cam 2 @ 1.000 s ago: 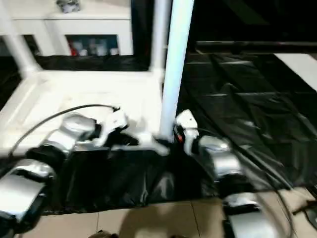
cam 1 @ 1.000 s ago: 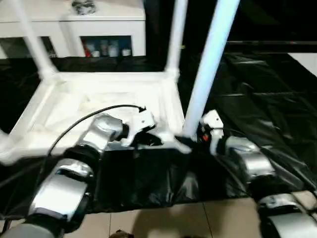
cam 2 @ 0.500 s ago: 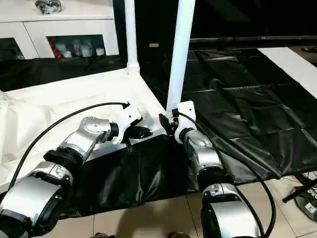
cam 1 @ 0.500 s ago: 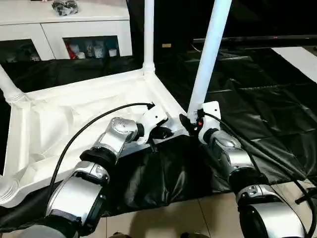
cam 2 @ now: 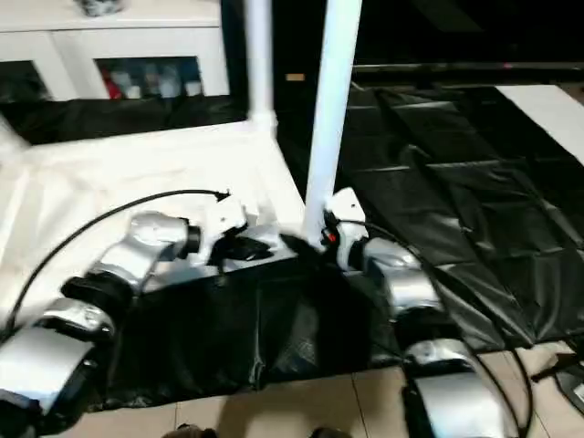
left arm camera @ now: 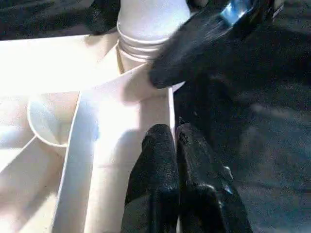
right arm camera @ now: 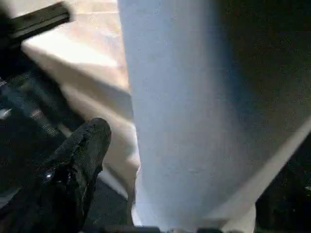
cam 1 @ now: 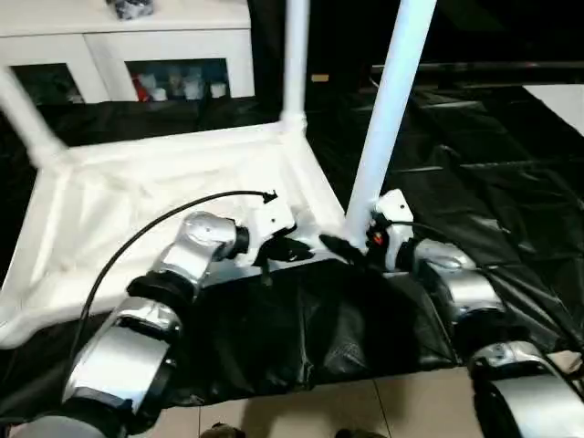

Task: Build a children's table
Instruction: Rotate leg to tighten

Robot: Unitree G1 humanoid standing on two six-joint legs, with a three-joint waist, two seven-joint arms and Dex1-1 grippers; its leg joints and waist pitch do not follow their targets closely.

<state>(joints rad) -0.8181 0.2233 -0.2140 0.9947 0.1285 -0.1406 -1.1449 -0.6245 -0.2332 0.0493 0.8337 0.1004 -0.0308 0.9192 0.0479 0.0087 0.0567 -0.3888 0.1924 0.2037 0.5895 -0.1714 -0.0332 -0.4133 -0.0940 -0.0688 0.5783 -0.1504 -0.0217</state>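
Two hands at near right corner of white plastic rectangular tabletop (cam 1: 173, 196), lying upside down on black plastic floor sheet (cam 1: 474, 173). White tubular leg (cam 1: 388, 100) stands in that corner socket, long axis near vertical, pointing up. Right hand (cam 1: 351, 248) nearer: leg directly ahead between spread fingers, not clamped. Left hand (left arm camera: 176, 160) closed on rim, holding it just beside socket. Farther legs also upright.

Dim room, soft motion blur; table top (cam 1: 164, 196) glares white (overexposed).
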